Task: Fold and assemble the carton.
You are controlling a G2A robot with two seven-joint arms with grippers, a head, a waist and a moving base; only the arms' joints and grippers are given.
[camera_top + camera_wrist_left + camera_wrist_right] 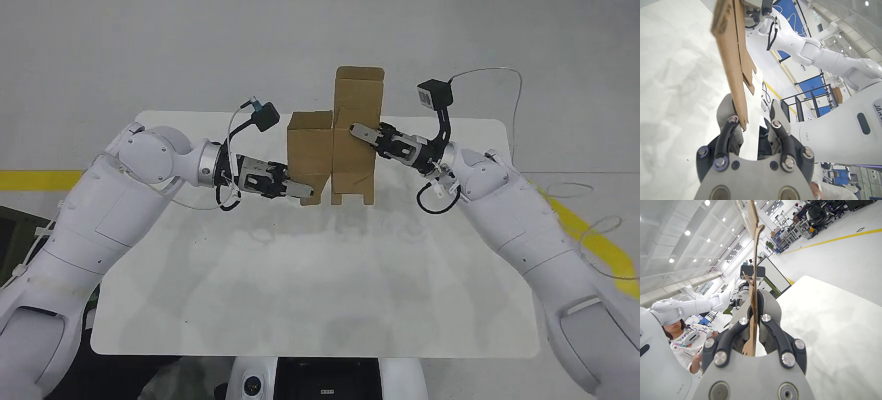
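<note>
A brown carton (345, 130) is held upright in the air above the far middle of the white table, partly unfolded into two tall panels with flaps. My right gripper (358, 131) is shut on the taller panel's upper part; in the right wrist view the cardboard edge (755, 247) runs straight between its closed fingers (768, 306). My left gripper (305, 190) is at the lower corner of the shorter panel. In the left wrist view it (750, 99) is open, and the cardboard's (732, 56) corner rests against one finger (726, 111) while the other finger stands clear of it.
The table (300, 300) has wide bare room in front of the carton. Its far edge (420, 122) lies just behind the carton. Both arms come in from the sides and meet at the carton.
</note>
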